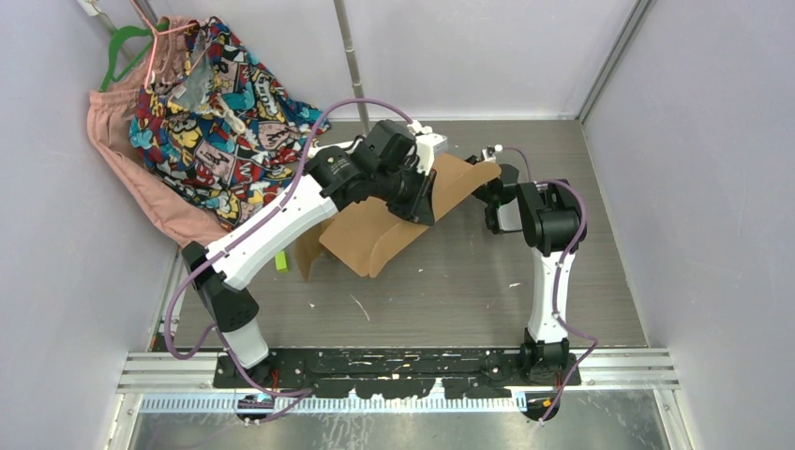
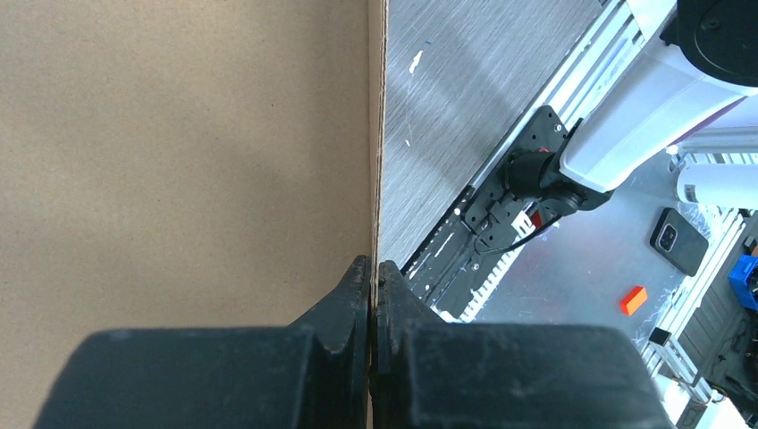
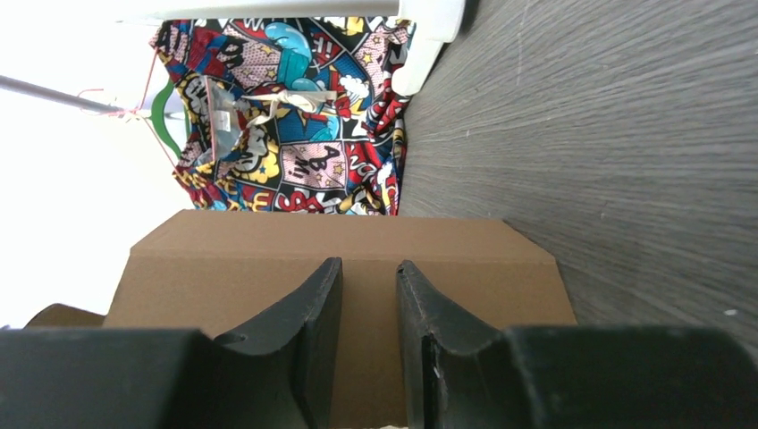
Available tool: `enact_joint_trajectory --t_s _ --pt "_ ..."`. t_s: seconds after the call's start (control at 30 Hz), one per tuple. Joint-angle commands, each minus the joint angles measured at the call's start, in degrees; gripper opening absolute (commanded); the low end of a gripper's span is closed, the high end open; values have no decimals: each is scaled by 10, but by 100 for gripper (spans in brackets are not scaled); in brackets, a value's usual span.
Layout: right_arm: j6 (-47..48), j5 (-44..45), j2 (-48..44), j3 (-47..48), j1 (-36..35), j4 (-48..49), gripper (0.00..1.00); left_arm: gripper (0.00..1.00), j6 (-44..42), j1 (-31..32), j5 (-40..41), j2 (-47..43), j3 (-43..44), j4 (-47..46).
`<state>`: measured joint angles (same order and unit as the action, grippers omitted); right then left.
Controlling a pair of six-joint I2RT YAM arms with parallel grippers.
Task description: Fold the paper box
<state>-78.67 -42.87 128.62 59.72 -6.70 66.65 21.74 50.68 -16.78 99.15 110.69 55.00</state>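
Note:
The paper box (image 1: pixel 375 234) is a brown cardboard sheet, bent and lifted off the grey table in the middle of the top view. My left gripper (image 1: pixel 419 202) is shut on its upper edge. In the left wrist view the thin edge runs straight into the shut left gripper (image 2: pixel 374 268), and a cardboard panel (image 2: pixel 179 161) fills the left half. My right gripper (image 1: pixel 491 190) is at the sheet's right end. In the right wrist view the right gripper (image 3: pixel 368 268) is open with a narrow gap, and a cardboard flap (image 3: pixel 268 246) lies just beyond its fingers, with nothing between them.
A comic-print garment (image 1: pixel 216 103) and a pink one (image 1: pixel 122 150) hang on a green hanger at the back left. A small yellow-green piece (image 1: pixel 280 262) lies on the table by the left arm. A metal pole (image 1: pixel 352 56) stands behind. A black rail (image 1: pixel 394 361) runs along the near edge.

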Motion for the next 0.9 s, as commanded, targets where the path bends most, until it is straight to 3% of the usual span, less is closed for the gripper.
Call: enact_joint_trajectory --t_s 0.0,0.37,0.87 --pt "-2 -13 -54 -19 -4 77 34 2 9 4 -24 -2 -4 -34" --pt "-15 -24 -44 -45 -11 155 35 2 13 5 -26 -7 -18 -41" --pt "63 -14 -40 -77 -32 157 46 3 16 4 -50 -3 -15 -39"
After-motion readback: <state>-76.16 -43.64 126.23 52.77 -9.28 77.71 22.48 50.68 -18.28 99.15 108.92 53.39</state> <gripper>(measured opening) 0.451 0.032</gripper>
